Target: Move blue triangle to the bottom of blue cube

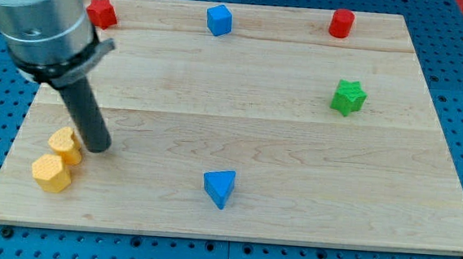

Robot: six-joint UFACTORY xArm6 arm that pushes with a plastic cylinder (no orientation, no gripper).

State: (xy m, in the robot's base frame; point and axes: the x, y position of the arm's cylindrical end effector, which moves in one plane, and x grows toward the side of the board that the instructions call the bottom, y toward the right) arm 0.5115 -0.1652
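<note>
My tip (98, 147) rests at the desk's (293, 183) lower left, just beside two yellow blocks (58, 160); there is no gripper, nothing is held; the blue triangle (220, 187) sits at lower centre, well apart from the blue cube (219, 19) at the top edge

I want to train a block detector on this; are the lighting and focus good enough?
Camera view: even, soft light, only faint shadows under the blue triangle and blue cube; blocks look sharp, no glare on the board; the arm housing above my tip looks slightly blurred.
</note>
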